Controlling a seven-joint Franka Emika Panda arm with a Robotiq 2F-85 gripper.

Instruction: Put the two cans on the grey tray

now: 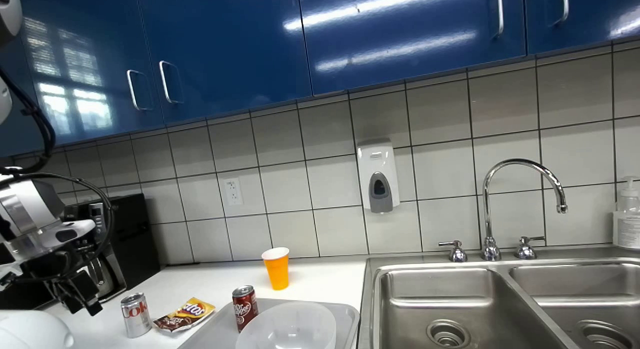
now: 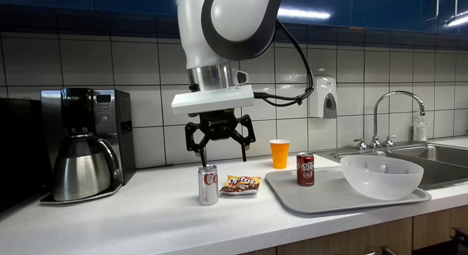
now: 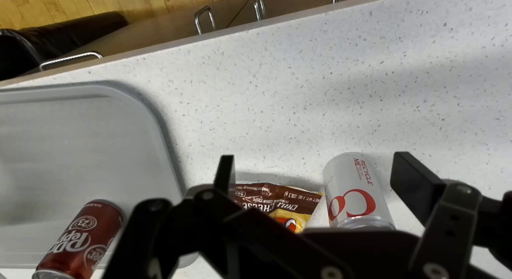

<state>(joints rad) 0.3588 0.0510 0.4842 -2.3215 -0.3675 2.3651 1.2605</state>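
One can, silver with red lettering (image 2: 208, 185), stands upright on the white counter. The other, a dark red can (image 2: 305, 170), stands upright on the grey tray (image 2: 329, 202), near its back left part in that exterior view. My gripper (image 2: 224, 162) hangs pointing down above the counter, jaws wide apart and holding nothing. One of its fingers appears just over the silver can's top in that view; contact cannot be judged. In the wrist view the silver can (image 3: 354, 187) shows between the fingertips, closer to the right one, its top partly hidden by the gripper. The red can (image 3: 82, 239) is at lower left.
A snack bag (image 2: 240, 184) lies between the silver can and the tray. A translucent bowl (image 2: 382, 178) takes up the tray's right part. Behind stands an orange cup (image 2: 279, 154). A coffee maker (image 2: 82, 167) is at the left, a sink (image 1: 435, 284) beyond the tray.
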